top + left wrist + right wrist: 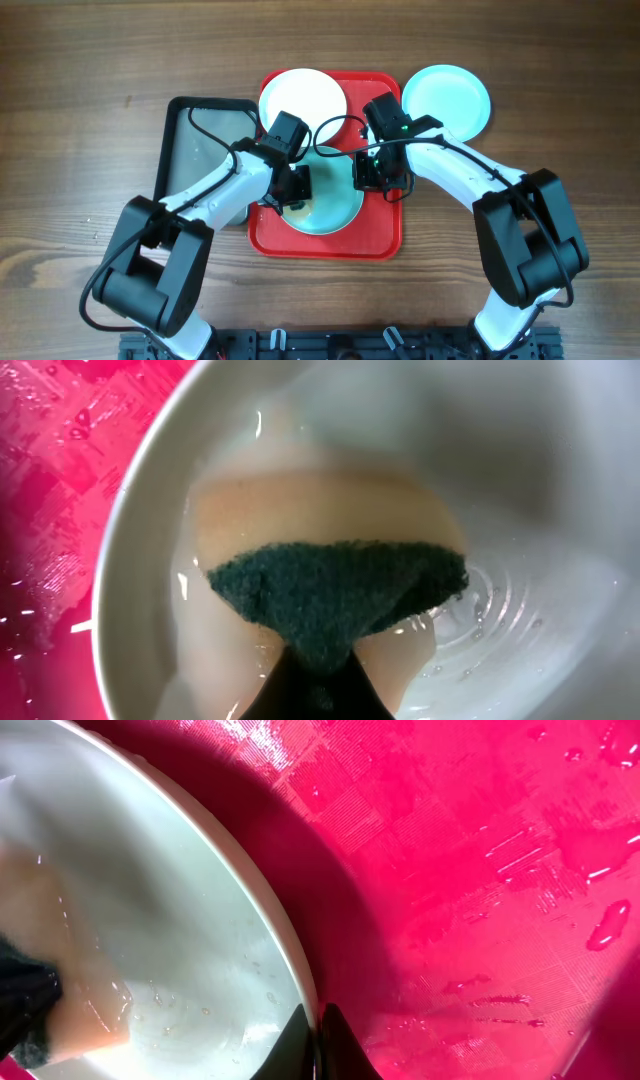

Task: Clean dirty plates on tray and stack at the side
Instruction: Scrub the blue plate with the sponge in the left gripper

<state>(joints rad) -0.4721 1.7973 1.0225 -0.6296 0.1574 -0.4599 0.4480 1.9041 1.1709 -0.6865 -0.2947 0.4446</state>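
Sponge [335,595] gripped by left end effector [297,187] pressed wet plate [335,208]; right end effector [318,1042], clamped on rim, risked slipping.

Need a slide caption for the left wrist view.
Left gripper holds a green-faced sponge on a wet pale plate in the red tray.

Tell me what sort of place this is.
Likely a robot dishwashing test bench: robot arms at a wooden table, a wet red tray, and a sponge pressed on an aqua plate.
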